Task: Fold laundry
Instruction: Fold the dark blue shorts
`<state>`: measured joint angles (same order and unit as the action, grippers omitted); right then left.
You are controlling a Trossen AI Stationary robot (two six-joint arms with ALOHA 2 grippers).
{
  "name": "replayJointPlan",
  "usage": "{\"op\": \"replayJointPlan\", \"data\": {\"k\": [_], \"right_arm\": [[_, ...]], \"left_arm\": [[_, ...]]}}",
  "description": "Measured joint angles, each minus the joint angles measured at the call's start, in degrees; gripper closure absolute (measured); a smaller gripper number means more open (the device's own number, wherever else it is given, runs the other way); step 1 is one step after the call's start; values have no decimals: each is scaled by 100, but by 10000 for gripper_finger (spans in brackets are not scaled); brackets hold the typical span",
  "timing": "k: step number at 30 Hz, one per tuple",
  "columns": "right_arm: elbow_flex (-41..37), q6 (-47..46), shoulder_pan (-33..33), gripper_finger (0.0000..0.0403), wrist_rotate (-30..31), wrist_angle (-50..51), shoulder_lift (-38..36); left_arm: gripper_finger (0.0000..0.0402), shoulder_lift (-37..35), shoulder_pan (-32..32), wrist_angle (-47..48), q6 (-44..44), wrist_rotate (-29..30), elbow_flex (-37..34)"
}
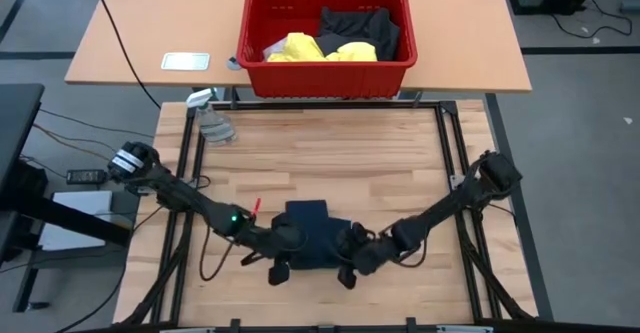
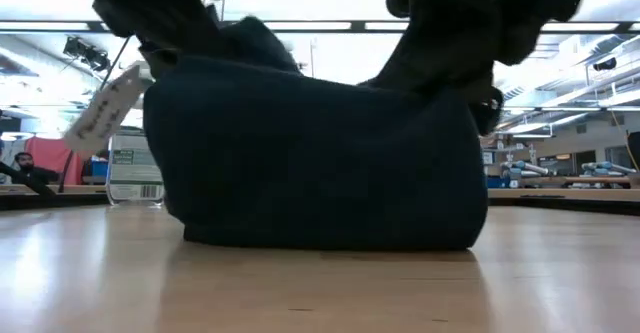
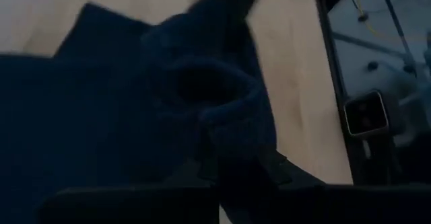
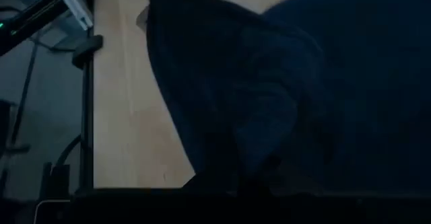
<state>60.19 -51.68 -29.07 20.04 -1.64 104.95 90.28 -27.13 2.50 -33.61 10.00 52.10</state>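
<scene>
The small navy piece of laundry lies near the table's near edge, at the middle. In the low view the navy piece stands raised, its lower edge on the table. My left gripper is on its left side and my right gripper on its right side, each shut on the cloth. The cloth fills both wrist views, as the navy piece in the left one and the navy piece in the right one. More laundry, yellow and dark grey, lies in the red basket. My left gripper has a bunched fold of the navy cloth at the piece's left side, coming slanting down from the table's left. Its fingers are hidden under the cloth. The upper part is raised; the lower edge rests on the table. My right gripper has the navy cloth at its right side, coming slanting down from the table's right. The cloth drapes over the fingers and hides the place of contact. This side is raised too, with its lower edge on the table.
A clear spray bottle stands at the table's far left corner. The red basket sits on a second table beyond the far edge, beside a white flat object. Bare wood spreads between the cloth and the far edge.
</scene>
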Motion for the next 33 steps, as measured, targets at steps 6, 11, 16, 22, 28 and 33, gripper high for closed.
{"op": "replayJointPlan", "data": {"k": [6, 11, 16, 22, 28, 33], "right_arm": [[10, -120, 297, 395, 558, 144, -270], [21, 128, 945, 390, 299, 401, -532], [18, -125, 1277, 344, -375, 511, -560], [18, -130, 1170, 265, -730, 572, -610], [17, -370, 916, 217, -1373, 596, -619], [18, -375, 540, 215, -1890, 669, -562]], "left_arm": [[366, -304, 430, -30, -203, 228, 9], [366, -605, 877, 340, -239, 278, 9], [365, -686, 1012, 370, 156, 67, 9], [365, -684, 575, 472, 1175, -181, 7], [365, -613, -30, 472, 2116, -181, 7], [352, -590, -351, 491, 2089, -179, 4]]}}
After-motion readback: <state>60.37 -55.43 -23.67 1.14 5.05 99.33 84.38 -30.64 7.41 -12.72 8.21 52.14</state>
